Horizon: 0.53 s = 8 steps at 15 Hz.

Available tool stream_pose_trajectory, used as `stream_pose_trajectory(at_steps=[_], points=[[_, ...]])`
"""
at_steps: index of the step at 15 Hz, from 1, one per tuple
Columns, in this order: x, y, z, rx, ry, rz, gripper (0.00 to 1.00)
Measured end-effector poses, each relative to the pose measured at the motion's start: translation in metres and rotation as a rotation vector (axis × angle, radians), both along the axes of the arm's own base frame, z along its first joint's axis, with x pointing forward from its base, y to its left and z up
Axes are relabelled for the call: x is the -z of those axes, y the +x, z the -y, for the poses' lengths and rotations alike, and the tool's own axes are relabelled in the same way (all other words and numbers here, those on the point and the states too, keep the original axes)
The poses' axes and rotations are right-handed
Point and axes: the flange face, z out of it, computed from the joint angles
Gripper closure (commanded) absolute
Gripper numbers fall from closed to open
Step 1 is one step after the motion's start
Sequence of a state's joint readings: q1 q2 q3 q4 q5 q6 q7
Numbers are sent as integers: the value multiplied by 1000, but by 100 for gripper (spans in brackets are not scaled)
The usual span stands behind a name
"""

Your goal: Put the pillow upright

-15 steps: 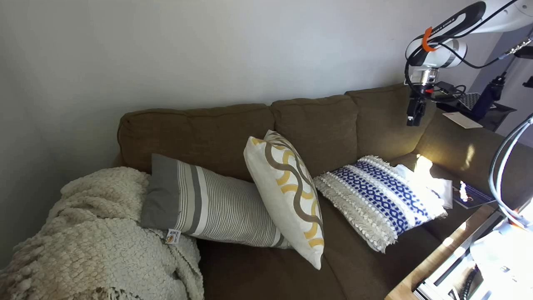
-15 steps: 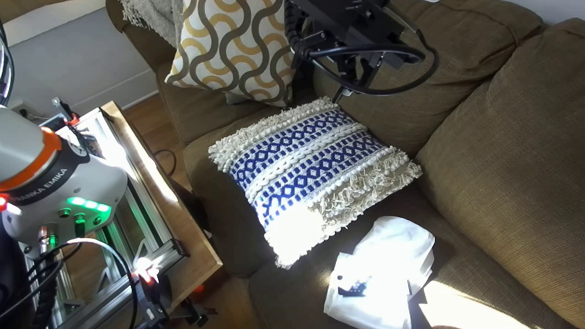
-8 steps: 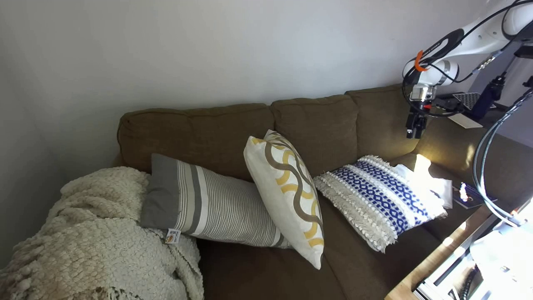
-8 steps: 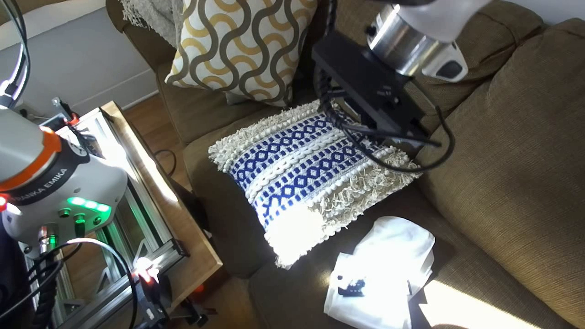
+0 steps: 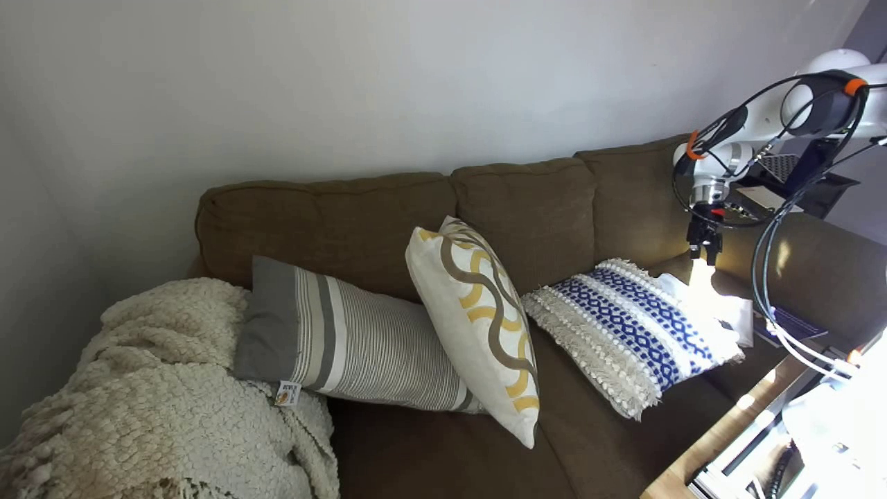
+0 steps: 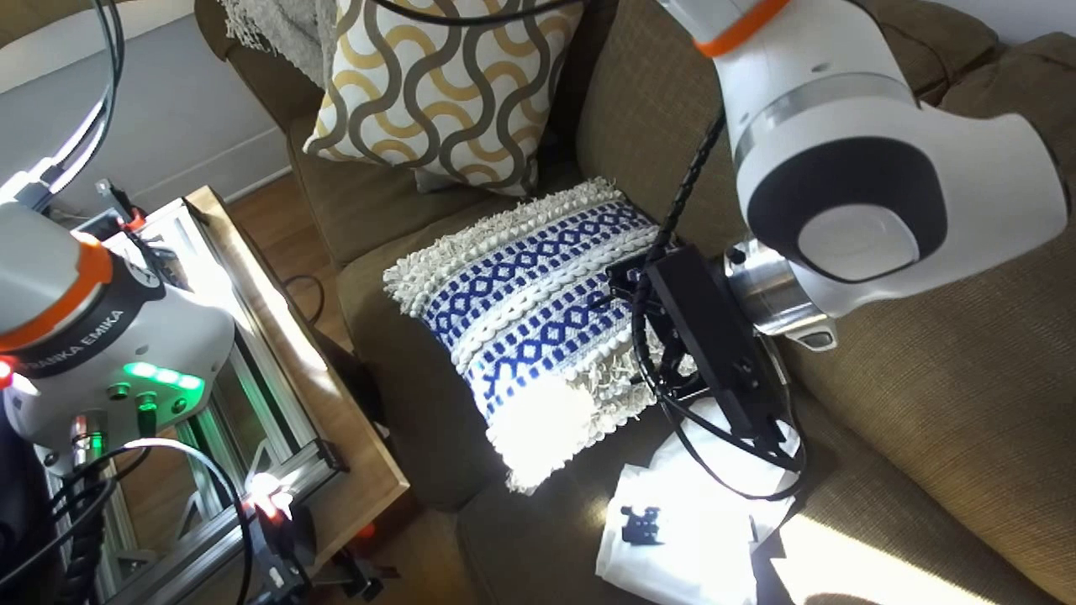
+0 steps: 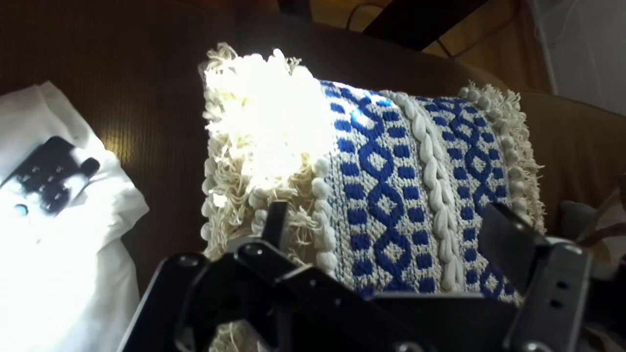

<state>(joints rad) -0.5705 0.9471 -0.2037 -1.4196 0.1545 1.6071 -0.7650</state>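
The pillow, with navy and white woven bands and a shaggy cream fringe, lies nearly flat on the sofa seat in both exterior views [image 5: 617, 329] [image 6: 538, 290]. Sunlight whitens one corner. It also fills the middle of the wrist view [image 7: 376, 159]. My gripper [image 7: 389, 222] is open and empty, its fingers spread wide with the pillow beyond them. In both exterior views the gripper [image 5: 703, 255] [image 6: 620, 340] hangs pointing down by the pillow's edge near the sofa back. No contact is clear. The arm hides part of that edge.
A cream pillow with tan swirls [image 5: 478, 312] leans on a long grey striped pillow [image 5: 374, 346]. A white cloth [image 6: 714, 512] with a dark object on it lies beside the pillow. Sofa back cushions [image 6: 925, 311] rise behind it. The robot's wooden table [image 6: 361, 428] stands in front.
My gripper has come down and turned, moving along the sofa back toward the white cloth side of the pillow. Its fingertips now show apart. The pillow has not moved.
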Motion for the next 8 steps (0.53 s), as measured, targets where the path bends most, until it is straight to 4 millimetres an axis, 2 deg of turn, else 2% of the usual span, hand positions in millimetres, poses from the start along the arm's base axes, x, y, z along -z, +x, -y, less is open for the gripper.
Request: stream_pose_trajectory(at_steps=[2,6,8], points=[[8,-2,11,17,18,-22,0],[9,5,14,5,7,-11,0],[16,10,21,-51,-30,31,0]])
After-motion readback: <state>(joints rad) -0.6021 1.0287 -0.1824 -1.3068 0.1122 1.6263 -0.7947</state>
